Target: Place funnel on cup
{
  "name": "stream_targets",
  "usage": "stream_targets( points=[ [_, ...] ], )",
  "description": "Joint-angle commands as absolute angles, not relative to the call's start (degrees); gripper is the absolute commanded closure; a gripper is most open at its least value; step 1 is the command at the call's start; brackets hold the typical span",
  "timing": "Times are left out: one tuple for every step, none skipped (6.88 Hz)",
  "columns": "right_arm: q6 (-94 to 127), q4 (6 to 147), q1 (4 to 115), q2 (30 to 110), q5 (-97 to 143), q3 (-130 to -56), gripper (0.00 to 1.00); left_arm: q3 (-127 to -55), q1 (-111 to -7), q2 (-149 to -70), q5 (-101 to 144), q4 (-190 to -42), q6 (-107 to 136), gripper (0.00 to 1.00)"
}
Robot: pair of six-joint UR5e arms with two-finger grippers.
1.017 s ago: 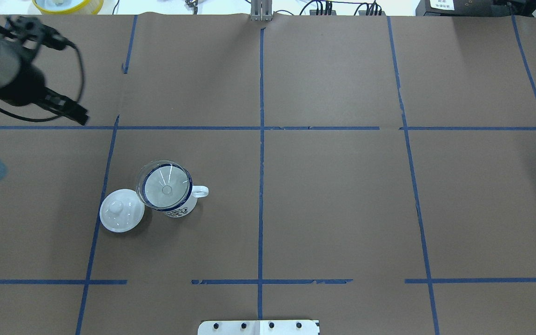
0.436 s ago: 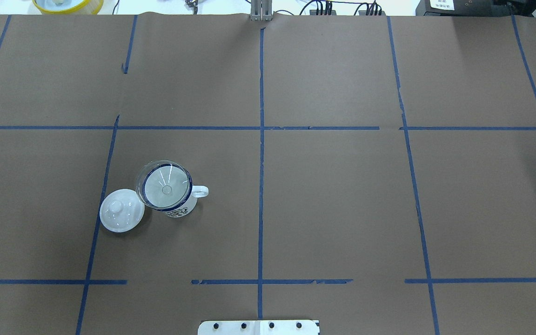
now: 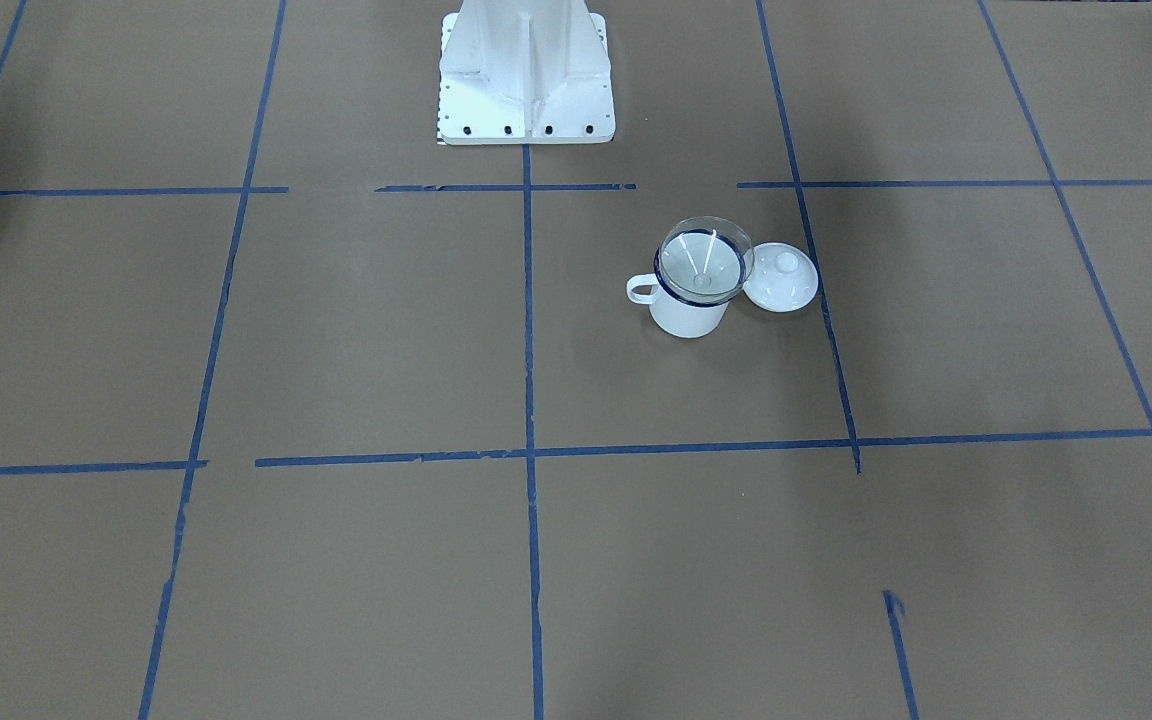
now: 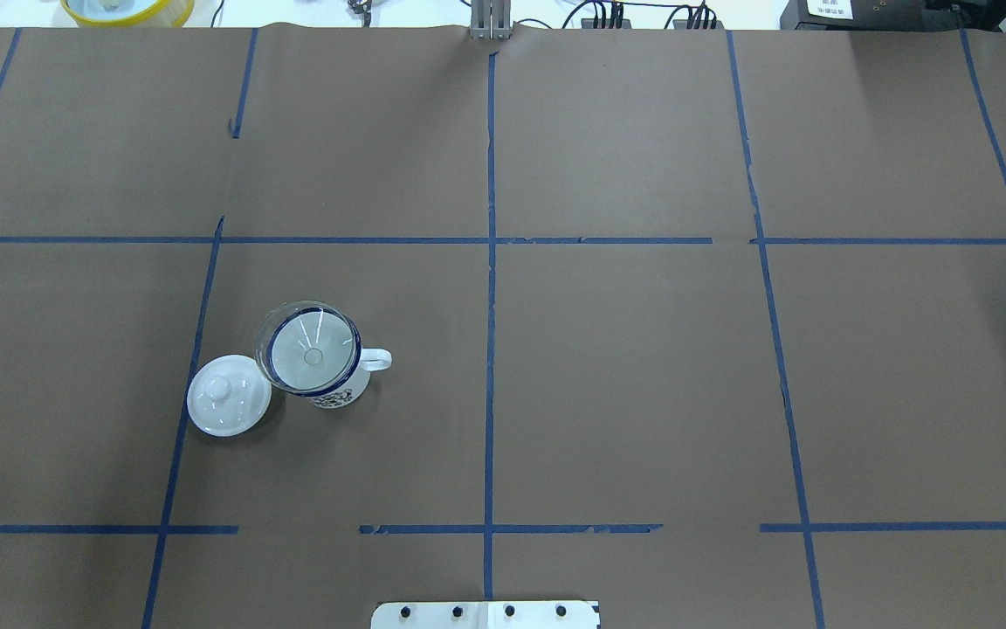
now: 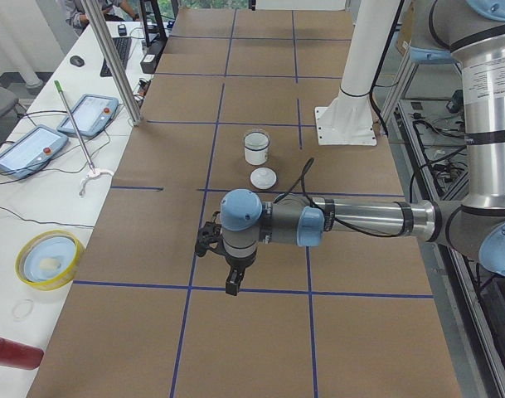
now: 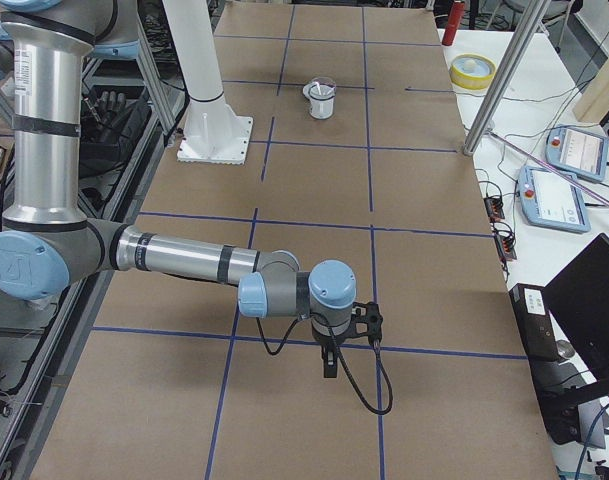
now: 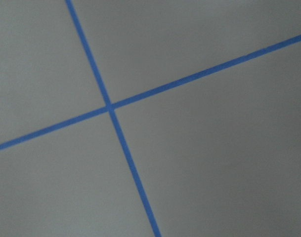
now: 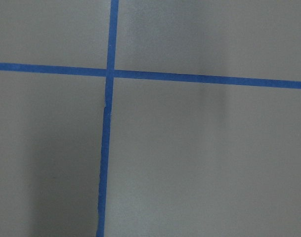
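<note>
The clear funnel [image 4: 311, 349] sits in the mouth of the white mug [image 4: 341, 395] with the dark blue rim, spout down; the mug stands upright left of the table's middle. Both also show in the front view, the funnel [image 3: 704, 260] in the mug [image 3: 686, 318]. My left gripper [image 5: 233, 286] shows only in the left side view, far from the mug, over the table's left end; I cannot tell if it is open or shut. My right gripper [image 6: 329, 368] shows only in the right side view, over the right end; I cannot tell its state.
A round white knobbed lid [image 4: 228, 395] lies on the table touching the mug's left side. A white post [image 3: 526, 75] stands at the near edge. Control tablets [image 5: 28, 149] and a yellow bowl [image 5: 46, 259] lie on the side bench.
My left arm, at the overhead view's upper left one second ago, has drawn out of that view. The funnel, mug and lid have not moved.
</note>
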State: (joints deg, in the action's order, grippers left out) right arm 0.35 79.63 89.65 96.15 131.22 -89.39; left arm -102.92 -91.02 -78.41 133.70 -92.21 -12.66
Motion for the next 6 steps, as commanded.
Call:
stream_targets(
  points=[
    [0.4,79.6,89.6,96.2,131.2,-89.4,0.0,-103.0,-92.2,-77.8,133.6,-90.0,-15.0,0.0],
    [0.4,79.6,89.6,96.2,131.2,-89.4,0.0,-102.8,-92.1,-77.9,133.5,-89.8,-15.0,0.0],
    [0.4,79.6,89.6,96.2,131.2,-89.4,0.0,-102.5,-92.1,-77.8,132.8,-90.2,-15.0,0.0],
    [0.4,79.6,89.6,96.2,131.2,-89.4,0.0,-103.1,-92.1,-78.0,132.8,-90.2,-15.1,0.0],
    [0.4,79.6,89.6,96.2,131.2,-89.4,0.0,-103.0,-92.1,-77.9,133.3,-90.2,-15.2,0.0],
    [0.4,79.6,89.6,96.2,131.2,-89.4,0.0,-103.1,-92.1,-77.9,133.3,-90.3,-15.1,0.0]
  ],
)
